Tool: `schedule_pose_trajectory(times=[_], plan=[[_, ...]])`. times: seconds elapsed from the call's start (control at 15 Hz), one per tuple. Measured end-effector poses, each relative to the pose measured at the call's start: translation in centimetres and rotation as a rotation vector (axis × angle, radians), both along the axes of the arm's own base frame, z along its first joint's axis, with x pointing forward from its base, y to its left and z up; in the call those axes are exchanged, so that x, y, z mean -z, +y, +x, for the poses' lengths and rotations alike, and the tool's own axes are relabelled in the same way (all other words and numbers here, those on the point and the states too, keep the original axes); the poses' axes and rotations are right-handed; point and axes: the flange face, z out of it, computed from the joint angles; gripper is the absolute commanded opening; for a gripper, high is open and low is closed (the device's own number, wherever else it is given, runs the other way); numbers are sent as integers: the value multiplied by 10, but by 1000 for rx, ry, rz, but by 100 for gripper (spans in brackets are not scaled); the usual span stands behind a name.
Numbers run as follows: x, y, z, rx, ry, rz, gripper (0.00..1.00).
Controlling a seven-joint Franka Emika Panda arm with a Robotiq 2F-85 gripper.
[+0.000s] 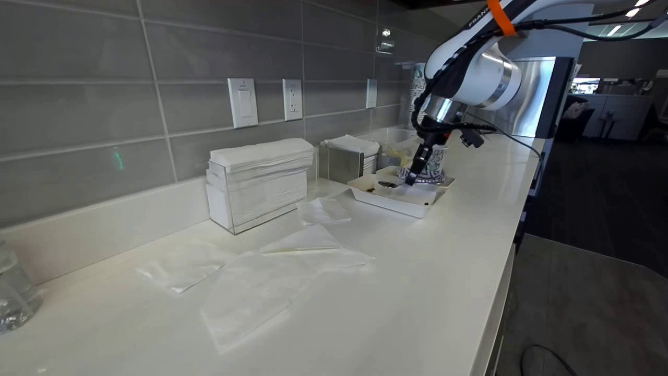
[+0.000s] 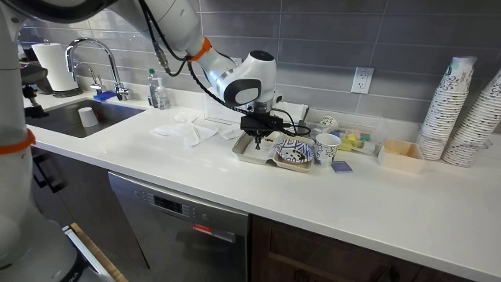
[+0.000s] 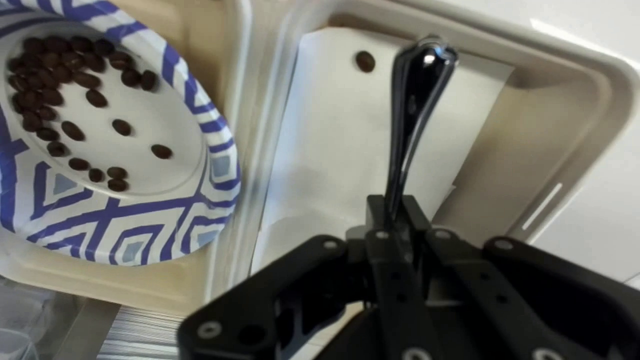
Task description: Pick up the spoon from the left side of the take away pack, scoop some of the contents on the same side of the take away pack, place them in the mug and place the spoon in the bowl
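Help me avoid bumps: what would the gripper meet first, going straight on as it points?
Probably the white sheet in the take away pack, though the held spoon may touch first; depth is unclear.

I have a glossy white surface (image 2: 375,203) running across an exterior view, a sink (image 2: 107,115) set into it at the left of the frame. Near the centre the take away pack (image 2: 249,158) rests on it; just right of that stands the mug (image 2: 327,149), with a purple packet (image 2: 341,167) beside it, and farther right I see a beige container (image 2: 399,162). In an exterior view, creased white napkins (image 1: 274,279) lie spread from the centre toward the left, a clear napkin dispenser (image 1: 266,201) stands above them in the frame, and a clear bottle (image 1: 15,295) shows at the lower left edge.
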Motion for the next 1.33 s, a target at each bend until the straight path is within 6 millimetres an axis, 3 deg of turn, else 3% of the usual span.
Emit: schedule_pose_trajectory(times=[0.27,0.47,0.53,0.6,0.73,0.8,1.33], plan=[[-13,6,20,14,117,3,2],[-10,9,37,34,207,15,2],[-7,9,43,47,238,25,8],[-5,9,47,48,243,27,8],[-5,9,47,48,243,27,8],[-6,9,47,48,240,27,2],[-1,10,55,109,274,44,2]])
